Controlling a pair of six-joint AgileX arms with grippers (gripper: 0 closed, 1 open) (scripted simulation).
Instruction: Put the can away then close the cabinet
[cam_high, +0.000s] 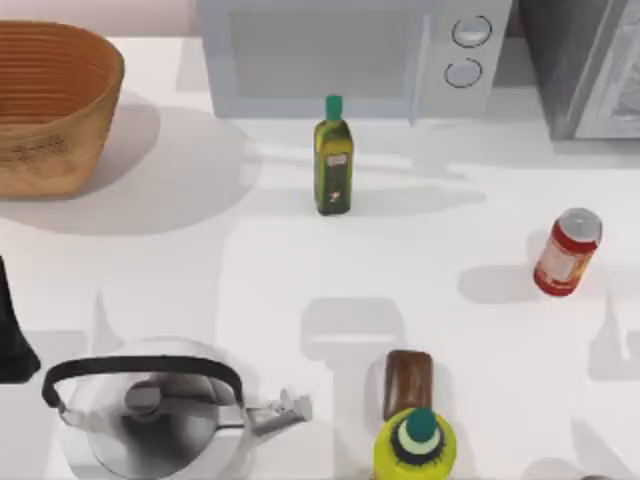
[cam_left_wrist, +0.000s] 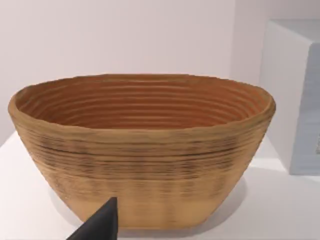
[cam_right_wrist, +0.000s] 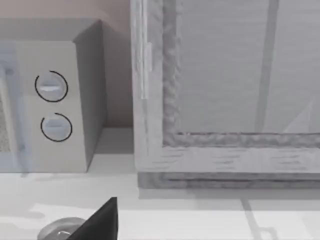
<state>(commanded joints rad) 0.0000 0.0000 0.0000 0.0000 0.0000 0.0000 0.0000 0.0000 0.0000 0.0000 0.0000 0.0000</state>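
**Can waits on the right, cabinet at the back corner**

The red can (cam_high: 567, 252) stands upright on the white table (cam_high: 430, 250), right side, well apart from the cabinet (cam_high: 585, 70) in the far right corner. The left gripper (cam_left_wrist: 97, 225) faces the woven basket (cam_left_wrist: 142, 150); the right gripper (cam_right_wrist: 97, 222) faces the cabinet's pale door beside the microwave (cam_right_wrist: 50, 100). Whether either gripper is clenched or released, I cannot tell.

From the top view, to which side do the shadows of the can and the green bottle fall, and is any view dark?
In the top view, the can throws a soft grey shadow toward the table's left side, and the green bottle throws one toward the right side. The basket casts a wide shadow to its right and front. In the left wrist view and the right wrist view the lighting is even; no view is dark.
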